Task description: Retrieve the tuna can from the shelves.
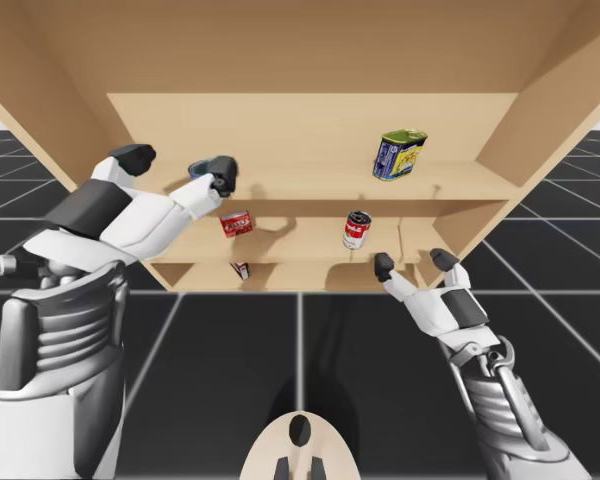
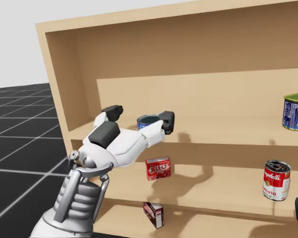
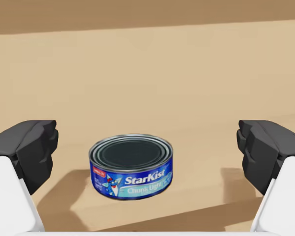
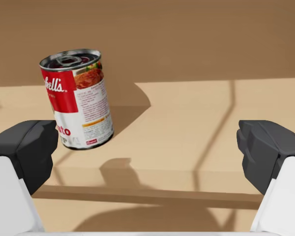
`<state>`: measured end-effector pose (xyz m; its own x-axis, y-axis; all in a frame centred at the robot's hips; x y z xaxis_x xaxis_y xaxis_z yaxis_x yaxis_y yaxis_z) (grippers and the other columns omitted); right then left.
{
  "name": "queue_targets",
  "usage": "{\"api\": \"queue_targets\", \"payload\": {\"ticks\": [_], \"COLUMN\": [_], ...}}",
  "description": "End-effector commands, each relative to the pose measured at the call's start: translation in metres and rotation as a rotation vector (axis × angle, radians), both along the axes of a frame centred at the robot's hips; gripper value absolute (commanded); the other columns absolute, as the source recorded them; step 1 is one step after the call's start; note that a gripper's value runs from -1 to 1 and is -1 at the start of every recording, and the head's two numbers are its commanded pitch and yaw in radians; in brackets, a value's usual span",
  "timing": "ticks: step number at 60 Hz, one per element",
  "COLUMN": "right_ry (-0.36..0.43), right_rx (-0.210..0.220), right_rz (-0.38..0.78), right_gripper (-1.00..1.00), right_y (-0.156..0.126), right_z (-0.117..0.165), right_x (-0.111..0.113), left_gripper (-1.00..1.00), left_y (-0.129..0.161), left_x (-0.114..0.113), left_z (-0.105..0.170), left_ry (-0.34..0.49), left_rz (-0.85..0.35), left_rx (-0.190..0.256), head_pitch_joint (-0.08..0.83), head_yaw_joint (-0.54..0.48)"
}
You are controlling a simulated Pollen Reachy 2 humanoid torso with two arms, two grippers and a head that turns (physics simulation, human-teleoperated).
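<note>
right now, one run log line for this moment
phase: pre-grasp | left gripper: open, straddling flat blue can, no contact | right gripper: open, red-and-white can ahead

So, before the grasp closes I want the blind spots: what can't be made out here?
Tuna can, head view: lower part hidden behind my left gripper.
Blue and yellow can, head view: cut off by the right edge.
Small dark red box, high view: too small to tell its faces.

My left end effector (image 1: 177,165) is raised, jaws spread wide (right end effector (image 1: 413,262) likewise, held lower).
</note>
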<state>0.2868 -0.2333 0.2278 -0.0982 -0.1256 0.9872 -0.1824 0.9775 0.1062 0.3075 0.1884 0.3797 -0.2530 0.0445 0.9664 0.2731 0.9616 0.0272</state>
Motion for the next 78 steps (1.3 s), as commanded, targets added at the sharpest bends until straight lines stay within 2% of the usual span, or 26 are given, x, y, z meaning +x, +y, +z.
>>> {"api": "queue_targets", "payload": {"ticks": [1, 8, 15, 32, 35, 36, 48, 58, 67, 78], "right_ry": [0.0, -0.004, -0.004, -0.004, -0.003, -0.002, -0.001, -0.003, -0.003, 0.0], "right_rx": [0.018, 0.02, 0.022, 0.029, 0.029, 0.03, 0.03, 0.033, 0.029, 0.024], "right_rz": [-0.006, -0.009, -0.011, -0.016, -0.016, -0.016, -0.015, -0.017, -0.017, -0.021], "right_gripper": [-1.0, -1.0, -1.0, -1.0, -1.0, -1.0, -1.0, -1.0, -1.0, -1.0], "right_y": [0.001, -0.001, -0.001, -0.003, -0.003, -0.003, -0.004, -0.004, -0.004, -0.003], "right_z": [0.0, 0.001, 0.001, 0.001, 0.001, 0.001, 0.0, 0.001, 0.001, 0.0], "right_x": [0.0, 0.0, 0.0, 0.0, 0.0, 0.001, 0.001, 0.002, 0.002, 0.002], "left_gripper": [-1.0, -1.0, -1.0, -1.0, -0.12, 0.98, 1.0, 1.0, 1.0, 1.0], "left_y": [-0.005, -0.005, -0.007, -0.012, -0.013, -0.014, -0.02, -0.02, -0.017, -0.016], "left_x": [0.041, 0.065, 0.082, 0.096, 0.096, 0.093, 0.078, 0.067, 0.043, 0.001], "left_z": [-0.005, -0.01, -0.018, -0.028, -0.029, -0.029, -0.02, 0.001, 0.011, 0.008], "left_ry": [0.288, 0.321, 0.343, 0.369, 0.367, 0.376, 0.342, 0.253, 0.214, 0.178], "left_rz": [0.124, 0.137, 0.164, 0.185, 0.191, 0.185, 0.165, 0.151, 0.151, 0.146], "left_rx": [0.013, -0.009, 0.005, 0.042, 0.043, 0.047, 0.062, 0.054, 0.055, 0.086], "head_pitch_joint": [0.189, 0.19, 0.193, 0.2, 0.202, 0.203, 0.206, 0.203, 0.208, 0.207], "head_yaw_joint": [0.28, 0.28, 0.28, 0.27, 0.27, 0.27, 0.27, 0.27, 0.27, 0.27]}}
